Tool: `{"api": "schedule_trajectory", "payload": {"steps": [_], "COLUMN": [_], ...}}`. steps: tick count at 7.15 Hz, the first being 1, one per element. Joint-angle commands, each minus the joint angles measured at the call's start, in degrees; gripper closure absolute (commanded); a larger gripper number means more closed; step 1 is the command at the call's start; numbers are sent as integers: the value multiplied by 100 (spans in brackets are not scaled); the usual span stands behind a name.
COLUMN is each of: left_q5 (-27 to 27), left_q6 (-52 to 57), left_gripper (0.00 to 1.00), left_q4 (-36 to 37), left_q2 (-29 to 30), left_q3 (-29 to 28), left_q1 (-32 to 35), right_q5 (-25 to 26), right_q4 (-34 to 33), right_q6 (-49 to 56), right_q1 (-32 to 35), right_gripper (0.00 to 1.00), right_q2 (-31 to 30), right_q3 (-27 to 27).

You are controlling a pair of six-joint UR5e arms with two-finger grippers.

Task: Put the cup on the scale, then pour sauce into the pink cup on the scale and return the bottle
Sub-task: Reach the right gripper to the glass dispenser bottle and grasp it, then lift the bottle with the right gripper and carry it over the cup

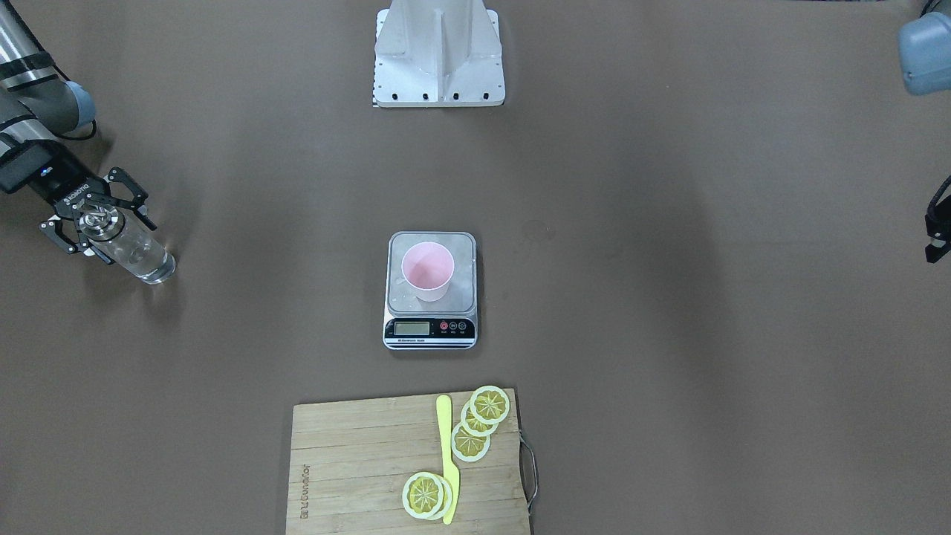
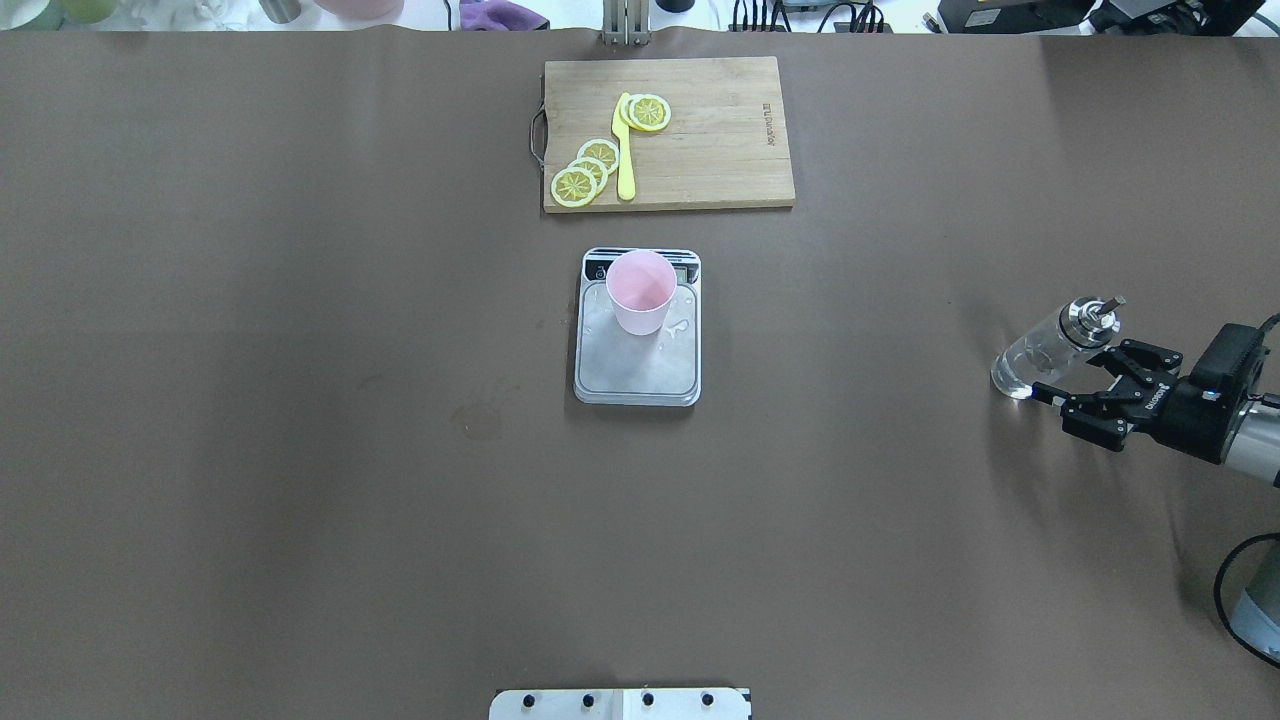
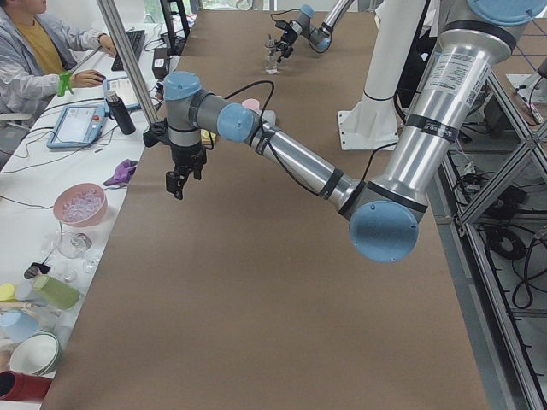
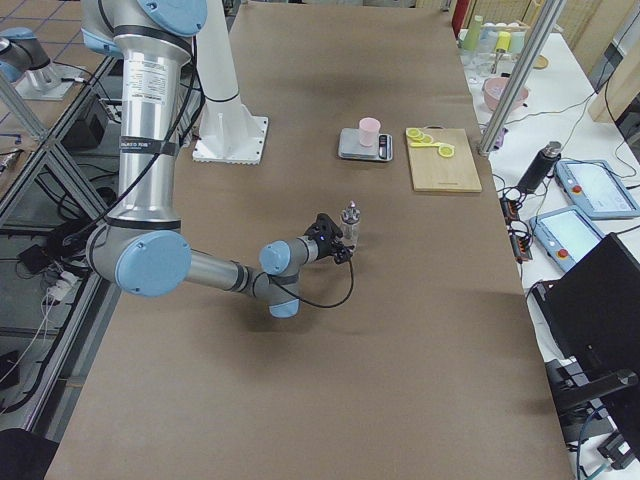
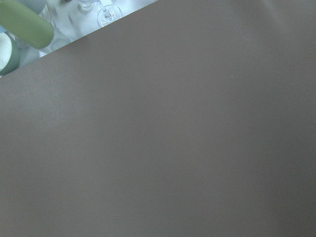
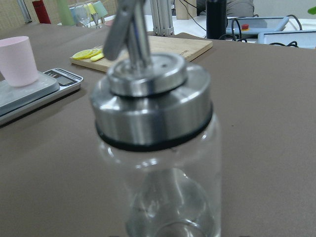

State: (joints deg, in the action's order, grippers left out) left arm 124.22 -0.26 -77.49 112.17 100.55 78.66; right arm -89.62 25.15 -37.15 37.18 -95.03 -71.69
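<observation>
The pale pink cup [image 1: 427, 271] stands upright on the silver scale [image 1: 431, 331] at mid-table; both also show in the overhead view, the cup [image 2: 640, 290] at the display end of the scale [image 2: 637, 375]. Small clear drops lie on the platform beside the cup. The clear glass bottle [image 2: 1045, 350] with its metal pourer cap stands on the table at the robot's right. My right gripper [image 2: 1068, 372] is open, its fingers spread on either side of the bottle without closing on it. The bottle fills the right wrist view [image 6: 158, 163]. My left gripper [image 1: 937, 238] hangs over bare table; it is open.
A wooden cutting board [image 2: 720, 140] with lemon slices [image 2: 585, 170] and a yellow knife [image 2: 625, 150] lies beyond the scale. The robot's white base mount [image 1: 438, 56] is on the near side. Cups and bowls stand off the table's far edge, towards the left.
</observation>
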Motion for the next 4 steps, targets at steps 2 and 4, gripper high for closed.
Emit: {"api": "schedule_trajectory", "payload": {"steps": [2,4], "left_q5": [-3,-12], "left_q6": [0,0], "left_gripper": [3,3], "left_q4": [50,50], "left_q2": [33,33], "left_q3": [17,8], "left_q1": [0,0], "right_q5": [767,841], "right_q4": [-10,-2], "right_q6": [-3,6], "right_q1": [-315,-396], "right_gripper": [15,20], "right_q2": [291,380], "right_q3": [41,76]}}
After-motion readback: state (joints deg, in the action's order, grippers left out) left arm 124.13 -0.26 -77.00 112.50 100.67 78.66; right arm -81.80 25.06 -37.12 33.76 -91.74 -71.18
